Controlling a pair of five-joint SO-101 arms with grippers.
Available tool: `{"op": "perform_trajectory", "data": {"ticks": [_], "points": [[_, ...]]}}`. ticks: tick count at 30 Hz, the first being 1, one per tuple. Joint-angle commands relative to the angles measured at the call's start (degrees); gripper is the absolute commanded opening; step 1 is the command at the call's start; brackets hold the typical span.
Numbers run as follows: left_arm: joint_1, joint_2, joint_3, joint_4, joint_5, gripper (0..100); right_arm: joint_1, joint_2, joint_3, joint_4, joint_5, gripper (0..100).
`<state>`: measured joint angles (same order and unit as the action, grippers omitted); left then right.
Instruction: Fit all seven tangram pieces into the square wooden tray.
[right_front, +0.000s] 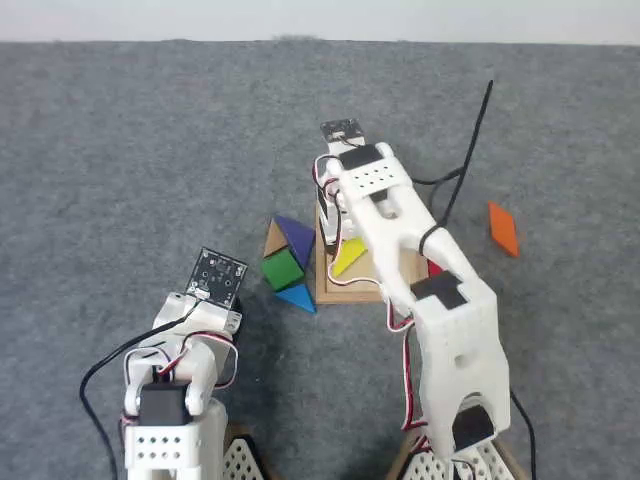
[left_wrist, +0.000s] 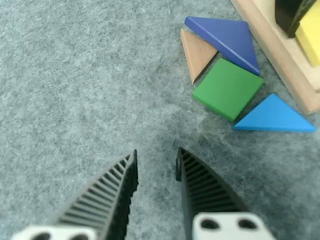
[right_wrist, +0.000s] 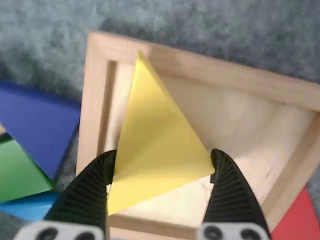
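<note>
Over the wooden tray (right_wrist: 225, 80), the right arm's jaws grip the yellow triangle (right_wrist: 155, 140) by its edges
Nearby, the left arm's jaws hang slightly parted above the grey tabletop (left_wrist: 75, 75), near the green square (left_wrist: 227, 89) and blue triangle (left_wrist: 274, 116) lying just beside the tray

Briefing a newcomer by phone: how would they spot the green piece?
Find the square wooden tray. Off its left side, the green square lies between a dark blue triangle, a tan triangle and a light blue triangle: the only four-sided piece on that side.
</note>
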<state>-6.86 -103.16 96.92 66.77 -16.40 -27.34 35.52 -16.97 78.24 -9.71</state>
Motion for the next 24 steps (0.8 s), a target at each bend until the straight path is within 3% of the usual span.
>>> {"op": "perform_trajectory", "data": {"ticks": [1, 10, 18, 24], "points": [[-0.26, -0.88, -0.48, -0.79, -0.26, 13, -2.42, -0.13, -4.92, 3.03, -0.7, 4.6], [-0.26, -0.88, -0.48, -0.79, -0.26, 13, -3.82, -0.31, -4.92, 3.47, 0.35, 21.2], [-0.26, -0.88, -0.48, -0.79, -0.26, 13, -4.88, -6.9, -2.11, 3.3, 1.76, 22.3], [-0.26, -0.88, -0.48, -0.79, -0.26, 13, -7.08, -13.23, 7.82, -3.47, 3.43, 22.3]]}}
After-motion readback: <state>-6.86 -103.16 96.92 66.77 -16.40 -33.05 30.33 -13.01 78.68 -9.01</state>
